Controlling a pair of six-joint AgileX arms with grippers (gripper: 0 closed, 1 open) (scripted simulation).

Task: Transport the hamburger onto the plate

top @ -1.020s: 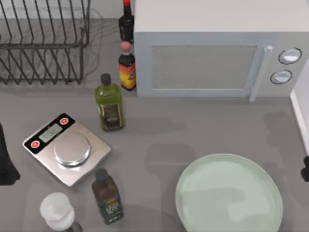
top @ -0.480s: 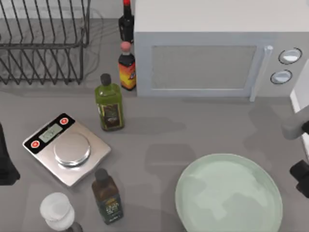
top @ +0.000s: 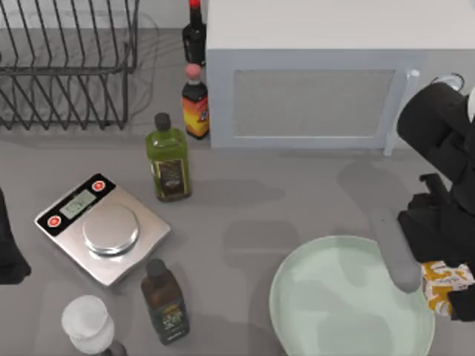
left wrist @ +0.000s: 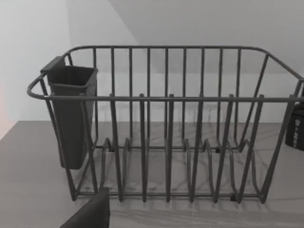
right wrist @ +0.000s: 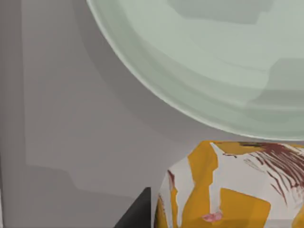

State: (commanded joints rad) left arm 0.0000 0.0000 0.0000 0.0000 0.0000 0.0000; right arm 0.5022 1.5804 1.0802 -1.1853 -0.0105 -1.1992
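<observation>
Carry step is judged to be in hand: the hamburger (top: 447, 288) is held aloft by the right end effector (top: 445, 293), pinched in its grip, at the right edge of the table (top: 297, 215), just beside and partly over the right rim of the plate (top: 349, 297). In the right wrist view the hamburger (right wrist: 232, 190) is seen in orange-yellow and cream patches with dark red streaks, the plate (right wrist: 199, 61) rim lying just beyond it and bare table between. The burger is not yet over the plate's middle, so the next move is judged to call for a shift toward the top view's left until the burger is centred over the plate, then a lowering and a release; letting go too early could drop it on the rim or off the plate. The left arm is parked at the table's left edge; its end effector's state cannot be told, and a dish rack (left wrist: 166, 123) is faced by its wrist camera. Labels: the sauce bottle (top: 195, 104) carries an orange label, the two oil bottles dark labels, none readable; the scale (top: 102, 228) shows red buttons and a display, digits unreadable.
</observation>
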